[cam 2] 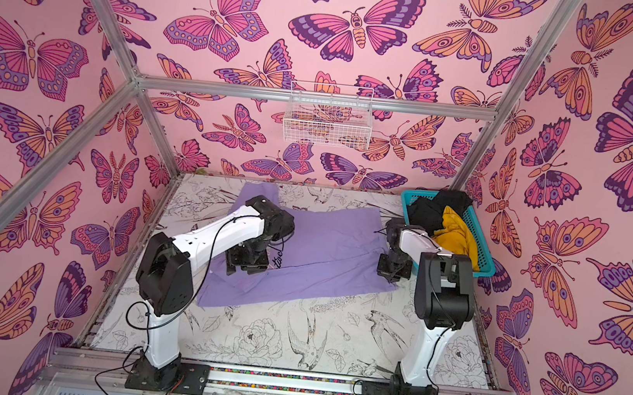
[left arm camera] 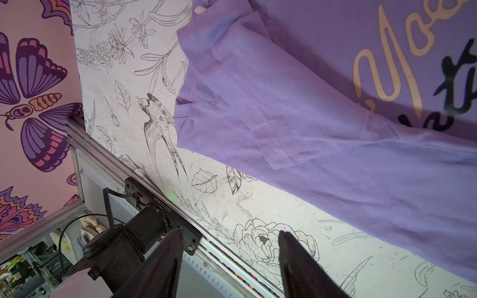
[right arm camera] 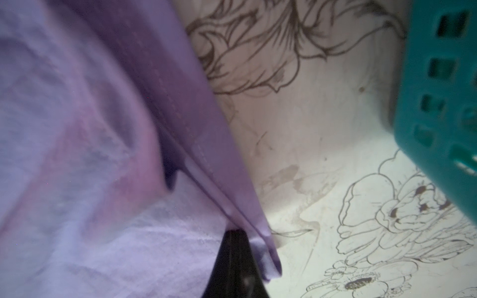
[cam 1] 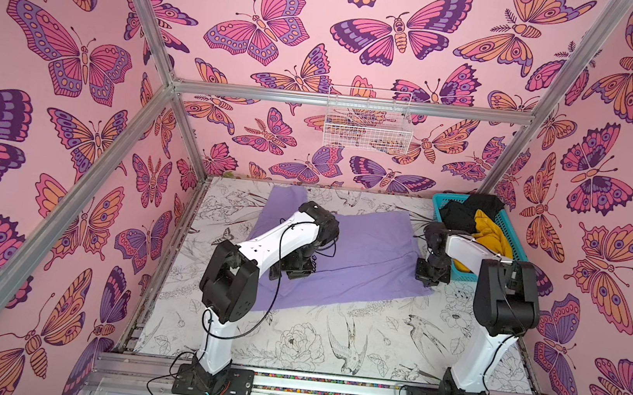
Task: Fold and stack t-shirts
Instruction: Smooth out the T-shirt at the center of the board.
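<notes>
Lavender t-shirt (cam 1: 365, 252) spread on table (cam 1: 331, 342). Right fingers (right arm camera: 233, 258) pinched shut on its hem (right arm camera: 232, 201); left fingers (left arm camera: 291, 258) gape, empty, near the sleeve (left arm camera: 232, 85). Left wants a matching grip before any lift, so the fold lands square.

We find both top views bright and sharp with bowed edges, while the right wrist view shows the purple shirt (right arm camera: 77, 154) blurred and shadowed.
</notes>
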`<control>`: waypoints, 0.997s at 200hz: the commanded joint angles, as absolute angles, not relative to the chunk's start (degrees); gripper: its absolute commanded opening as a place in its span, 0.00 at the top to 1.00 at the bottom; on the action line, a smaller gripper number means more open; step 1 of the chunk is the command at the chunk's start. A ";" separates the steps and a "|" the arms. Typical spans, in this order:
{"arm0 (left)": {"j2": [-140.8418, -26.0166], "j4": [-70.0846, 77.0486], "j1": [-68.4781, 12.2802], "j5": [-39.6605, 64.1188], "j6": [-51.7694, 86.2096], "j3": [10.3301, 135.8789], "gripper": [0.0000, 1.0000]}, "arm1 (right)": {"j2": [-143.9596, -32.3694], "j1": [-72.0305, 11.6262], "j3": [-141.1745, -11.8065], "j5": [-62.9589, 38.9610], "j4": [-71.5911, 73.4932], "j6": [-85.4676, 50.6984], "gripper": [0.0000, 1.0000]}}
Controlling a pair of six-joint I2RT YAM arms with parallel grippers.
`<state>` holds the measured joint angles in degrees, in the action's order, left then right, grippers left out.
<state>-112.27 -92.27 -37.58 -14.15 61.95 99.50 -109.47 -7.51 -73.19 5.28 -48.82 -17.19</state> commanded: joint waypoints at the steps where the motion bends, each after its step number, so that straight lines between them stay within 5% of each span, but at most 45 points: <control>1: -112.41 -94.57 -37.88 -15.21 62.41 99.74 0.36 | -104.69 -6.97 -71.26 5.90 -51.30 -19.20 1.00; 126: -111.80 -93.46 -38.96 -15.29 62.23 98.75 0.36 | -98.95 -7.04 -62.24 7.36 -51.13 -20.57 1.00; 159: -111.61 -93.51 -38.94 -15.17 62.64 98.13 0.36 | -99.41 -7.03 -64.71 9.77 -51.04 -19.81 0.82; 199: -112.06 -93.47 -38.94 -14.65 62.78 98.56 0.36 | -102.00 -7.03 -71.27 10.63 -52.47 -17.80 0.80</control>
<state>-112.27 -92.18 -38.70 -14.52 61.98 99.04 -99.70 -7.46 -66.59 8.58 -51.00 -19.14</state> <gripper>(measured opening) 0.639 0.200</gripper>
